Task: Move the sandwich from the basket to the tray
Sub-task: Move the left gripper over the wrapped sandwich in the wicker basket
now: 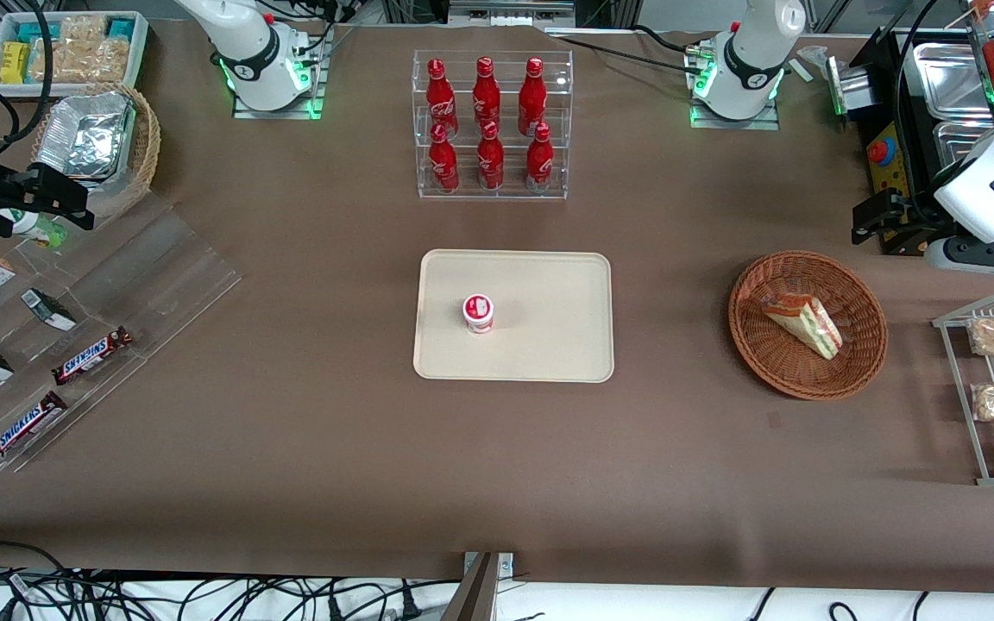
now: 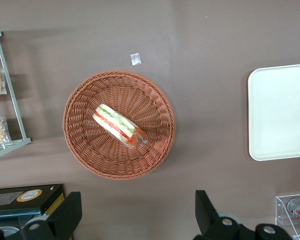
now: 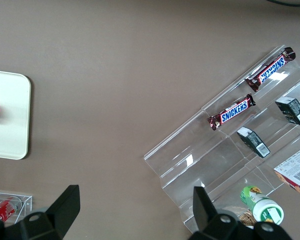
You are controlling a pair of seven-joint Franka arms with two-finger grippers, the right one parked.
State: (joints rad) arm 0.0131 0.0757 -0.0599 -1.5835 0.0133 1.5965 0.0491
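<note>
While the sandwich point(image 2: 119, 126) lies in the basket point(image 2: 80, 145), the hand point(image 2: 137, 212) hangs high over the basket, touching nothing, its two dark fingers point(image 2: 65, 212) spread wide apart. One triangular wedge, clear-wrapped, with red and green layers; one round woven wicker basket. The one flat beige tray point(image 1: 549, 293), rounded at the corners, sits well apart toward the parked arm's end and carries one small red-and-white cup point(image 1: 478, 313). Six red bottles point(image 1: 486, 121) stand in a clear rack.

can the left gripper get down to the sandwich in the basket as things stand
Probably yes: the open gripper hangs high over the basket, and the sandwich lies uncovered and alone in it, nothing in between.
</note>
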